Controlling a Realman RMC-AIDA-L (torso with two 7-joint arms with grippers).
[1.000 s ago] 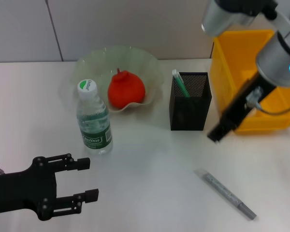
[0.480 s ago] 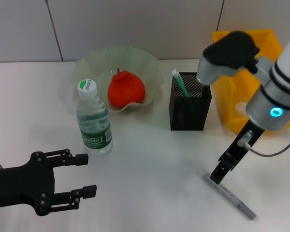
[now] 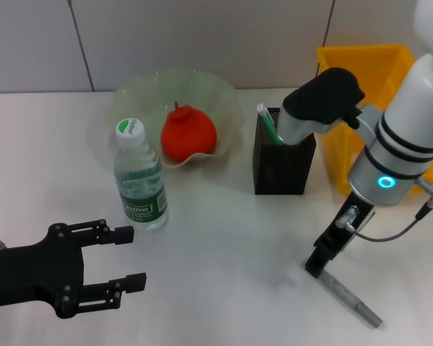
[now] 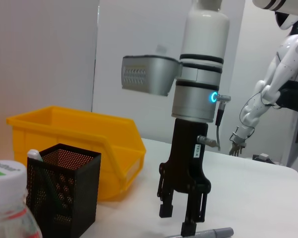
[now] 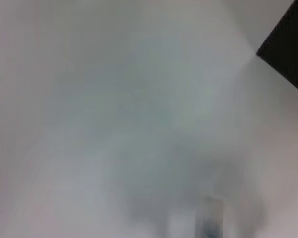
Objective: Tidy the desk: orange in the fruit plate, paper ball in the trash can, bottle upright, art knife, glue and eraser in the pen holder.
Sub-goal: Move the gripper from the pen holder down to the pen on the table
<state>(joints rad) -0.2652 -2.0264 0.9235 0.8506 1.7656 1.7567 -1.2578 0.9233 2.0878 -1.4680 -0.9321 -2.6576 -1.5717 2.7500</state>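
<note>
Using the black mesh pen holder (image 3: 284, 151) as the landmark: nearest the robot and well to the holder's left, the left gripper (image 3: 127, 258) hung over the white desk (image 3: 224, 252) with its two black fingers spread wide and nothing between them. In front of the holder and a little to its right, the right gripper (image 3: 316, 264) pointed straight down with its fingers parted wide, their tips touching or just above one end of the slim grey art knife (image 3: 348, 297), which lay flat on the desk. Left of the holder stood a clear plastic bottle (image 3: 139, 180), upright, with a white cap and green label. Behind it, a round orange (image 3: 188, 133) sat in a wavy, translucent green plate (image 3: 131, 100). A green-and-white stick (image 3: 268, 123) leaned inside the holder. Just right of the holder sat a glossy yellow plastic bin (image 3: 339, 104).
</note>
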